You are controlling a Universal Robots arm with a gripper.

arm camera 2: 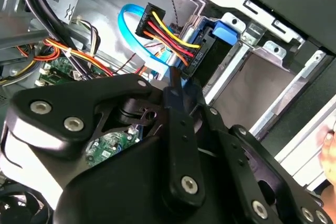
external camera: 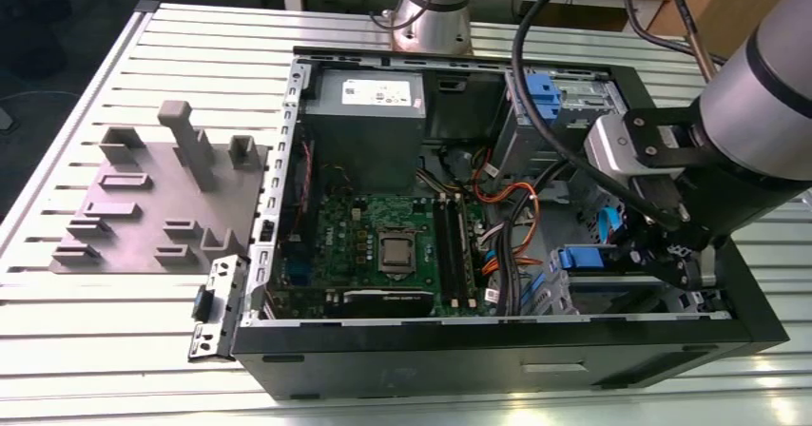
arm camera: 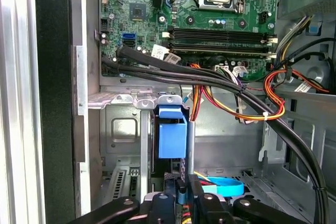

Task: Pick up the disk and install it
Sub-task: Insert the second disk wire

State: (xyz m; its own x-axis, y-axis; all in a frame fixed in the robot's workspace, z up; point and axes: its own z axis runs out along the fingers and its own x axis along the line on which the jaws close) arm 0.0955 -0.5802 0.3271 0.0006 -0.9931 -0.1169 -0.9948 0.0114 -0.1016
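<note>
Closest in, the gripper (arm camera: 181, 196) is seen reaching down into the drive cage at one corner of the open computer case (external camera: 508, 350), on the exterior view's right. Its fingers (arm camera 2: 177, 108) are drawn in narrow, pretty much together. Whether anything's actually pinched between them can't be made out, since the tips are mostly hidden by the gripper's own body.

Just past the tips, the disk (arm camera: 172, 139) is found standing on edge in a bay of that cage, with its blue carrier frame showing. A power plug (arm camera 2: 169, 35) with red, yellow and black wires is seen right at the disk's end, and a blue flat cable (arm camera: 226, 187) is curled just beside it.

Further on, a bundle of black cables (arm camera: 210, 80) is draped across the case, and the green motherboard (arm camera: 210, 22) is seen beyond that. Outside the case, a grey fixture plate (external camera: 152, 207) is laid on the slatted table (external camera: 114, 350), well apart from the arm.
</note>
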